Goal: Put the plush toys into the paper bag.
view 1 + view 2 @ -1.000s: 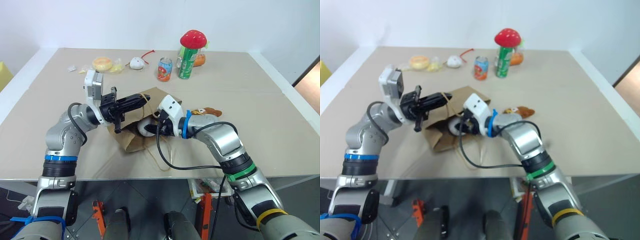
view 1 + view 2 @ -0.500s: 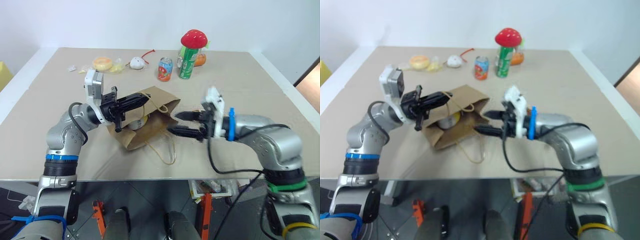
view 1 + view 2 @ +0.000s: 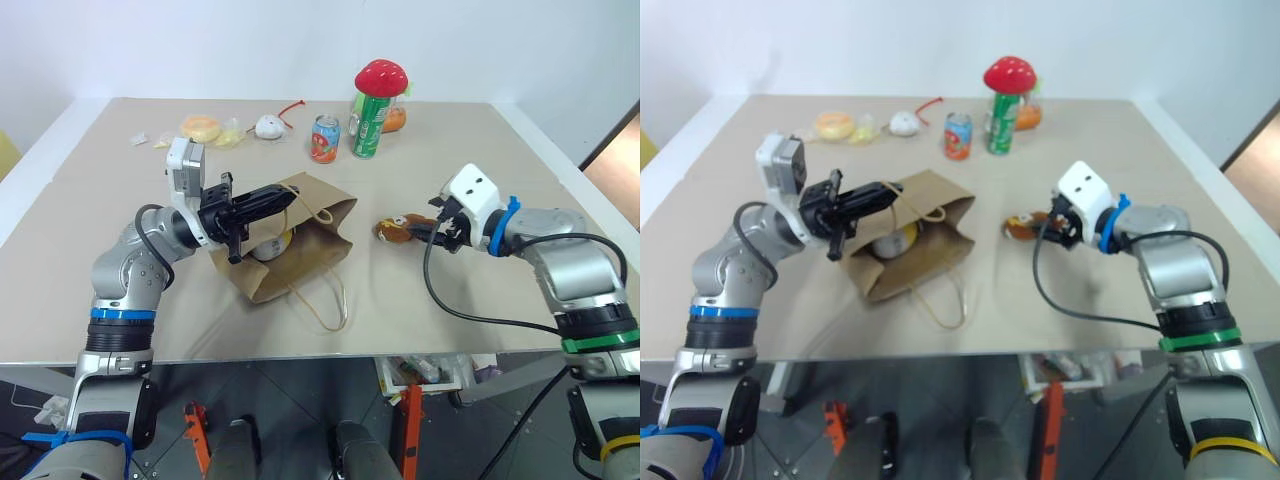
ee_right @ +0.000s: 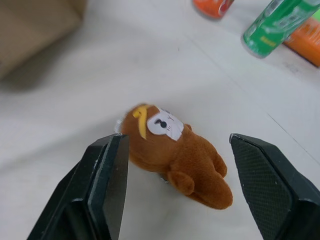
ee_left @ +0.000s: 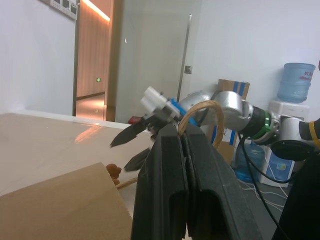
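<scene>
The brown paper bag [image 3: 305, 245] lies on its side on the table, mouth toward my right arm. My left gripper [image 3: 283, 197] is shut on the bag's cord handle [image 5: 199, 107] and holds the mouth up. The white and yellow plush toy [image 3: 271, 243] rests inside the bag's mouth. To the right of the bag, the brown bear plush [image 4: 175, 152] lies on the table [image 3: 480, 150]. My right gripper [image 4: 174, 141] is open, one finger on each side of the bear, not touching it. The right gripper [image 3: 428, 230] points left at the bear [image 3: 398, 230].
At the far side of the table stand a green can [image 3: 368, 128] with a red mushroom item [image 3: 380, 77] on top, an orange soda can [image 3: 325, 139], a small white round thing with a red cord [image 3: 268, 125] and a yellow round item [image 3: 203, 127].
My right gripper has drawn out of the bag's mouth and swung right to the brown bear. The white plush stays in the bag. The left gripper has held still.
</scene>
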You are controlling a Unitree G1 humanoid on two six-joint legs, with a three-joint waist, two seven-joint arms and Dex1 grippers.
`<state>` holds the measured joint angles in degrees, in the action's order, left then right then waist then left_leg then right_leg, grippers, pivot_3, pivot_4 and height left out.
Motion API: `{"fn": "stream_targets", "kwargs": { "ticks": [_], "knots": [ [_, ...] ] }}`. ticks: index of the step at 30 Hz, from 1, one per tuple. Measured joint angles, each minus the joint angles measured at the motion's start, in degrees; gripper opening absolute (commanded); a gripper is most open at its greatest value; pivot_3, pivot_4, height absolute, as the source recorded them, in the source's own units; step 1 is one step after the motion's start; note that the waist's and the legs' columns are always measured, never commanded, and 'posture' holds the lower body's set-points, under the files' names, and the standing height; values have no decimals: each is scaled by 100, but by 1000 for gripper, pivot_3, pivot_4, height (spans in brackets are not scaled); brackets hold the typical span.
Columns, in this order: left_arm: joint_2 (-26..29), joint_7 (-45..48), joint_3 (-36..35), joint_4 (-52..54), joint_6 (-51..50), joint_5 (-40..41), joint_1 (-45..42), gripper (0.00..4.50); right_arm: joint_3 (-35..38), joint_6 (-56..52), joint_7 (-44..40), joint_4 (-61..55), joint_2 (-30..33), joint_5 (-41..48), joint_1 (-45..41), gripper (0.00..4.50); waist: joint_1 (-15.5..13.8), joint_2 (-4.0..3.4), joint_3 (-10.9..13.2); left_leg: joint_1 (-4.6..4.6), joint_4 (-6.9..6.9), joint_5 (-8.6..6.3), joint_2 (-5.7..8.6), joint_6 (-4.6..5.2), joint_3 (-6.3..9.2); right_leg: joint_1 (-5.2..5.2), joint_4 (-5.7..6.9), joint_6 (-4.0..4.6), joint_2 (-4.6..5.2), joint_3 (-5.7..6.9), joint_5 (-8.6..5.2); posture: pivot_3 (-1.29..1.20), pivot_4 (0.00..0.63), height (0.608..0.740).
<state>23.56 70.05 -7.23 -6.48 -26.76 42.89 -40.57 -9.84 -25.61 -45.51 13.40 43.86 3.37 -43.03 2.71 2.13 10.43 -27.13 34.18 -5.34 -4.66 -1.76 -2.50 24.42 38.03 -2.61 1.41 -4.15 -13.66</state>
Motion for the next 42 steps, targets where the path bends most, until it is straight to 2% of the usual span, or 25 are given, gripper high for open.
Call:
{"fn": "stream_targets", "kwargs": {
  "ticks": [4, 15, 16, 18, 19, 21, 23, 26, 30, 33, 39, 42],
  "knots": [
    [7, -15, -2, 2, -3, 2, 0, 0, -359, 111, 66, 341, -189, -436, -124, 3513, -2, -1, 0, -2, -6, 0, 2, 0, 2, 0, 0, -8, 0, 0, -4, 0, 150, 740],
    [41, -138, -25, 51, -101, 37, 18, 0, -413, 240, 196, 966, -726, -976, -395, 3513, -3, -2, 1, -2, -4, 0, 3, 0, 3, -2, 0, -7, -1, -1, -2, 0, 150, 740],
    [42, -149, -32, 58, -110, 37, 19, 0, -413, 241, 212, 1038, -766, -1009, -436, 3122, -3, -2, 1, -2, -4, 0, 3, 0, 3, -2, 0, -7, -1, -2, -1, 0, 150, 740],
    [43, -178, -38, 67, -112, 38, 20, 0, -413, 242, 230, 1112, -815, -1050, -487, 2760, -3, -2, 1, -2, -4, 0, 3, 0, 4, -3, 0, -7, -1, -1, -1, 0, 150, 740],
    [44, -197, -43, 70, -112, 38, 20, 0, -413, 242, 267, 1186, -857, -1066, -515, 2153, -3, -2, 1, -2, -4, 0, 3, 0, 4, -3, 0, -7, -1, -1, -1, 0, 150, 740],
    [44, -210, -45, 72, -115, 39, 21, 0, -412, 267, 326, 1261, -898, -1119, -531, 1531, -3, -2, 1, -2, -3, 0, 3, 0, 4, -4, 1, -7, -1, -1, -1, 0, 150, 740],
    [45, -212, -46, 72, -116, 40, 22, 0, -407, 279, 331, 1263, -898, -1147, -536, 1103, -2, -2, 1, -2, -2, 0, 3, 0, 3, -5, 0, -7, -1, -1, 0, 0, 150, 740],
    [45, -218, -47, 78, -119, 45, 30, 0, -395, 276, 330, 1261, -898, -1155, -536, 13, -2, -2, 1, -1, -1, 0, 2, 0, 3, -5, 1, -5, -1, -1, 2, 0, 150, 740],
    [44, -223, -48, 97, -122, 92, 37, 0, -248, 104, 300, 1100, -898, -1041, -492, 13, -3, -3, 2, -1, -1, 1, 2, 0, 3, -5, 1, -4, -1, -1, 4, 0, 150, 740],
    [43, -231, -51, 115, -124, 103, 43, 0, 197, -205, 23, 514, -878, -529, -451, 13, -8, -6, 4, -2, -1, 1, 2, 1, 3, -4, 1, -28, -2, -1, 14, 0, 150, 740],
    [49, -268, -86, 168, -126, 111, 71, 0, 979, -1363, -1613, -2159, 146, 1321, 234, 13, -66, -12, 7, -4, -13, -9, 3, -13, 13, -10, 1, -35, -4, 2, -15, 0, 150, 740],
    [32, -302, -102, 174, -126, 111, 69, 0, 924, -1713, -1872, -2777, 171, 1787, 477, 13, -45, -12, 7, -1, -12, -10, 2, -14, 12, -8, 1, -28, -4, 2, -13, 0, 150, 740]
  ]
}}
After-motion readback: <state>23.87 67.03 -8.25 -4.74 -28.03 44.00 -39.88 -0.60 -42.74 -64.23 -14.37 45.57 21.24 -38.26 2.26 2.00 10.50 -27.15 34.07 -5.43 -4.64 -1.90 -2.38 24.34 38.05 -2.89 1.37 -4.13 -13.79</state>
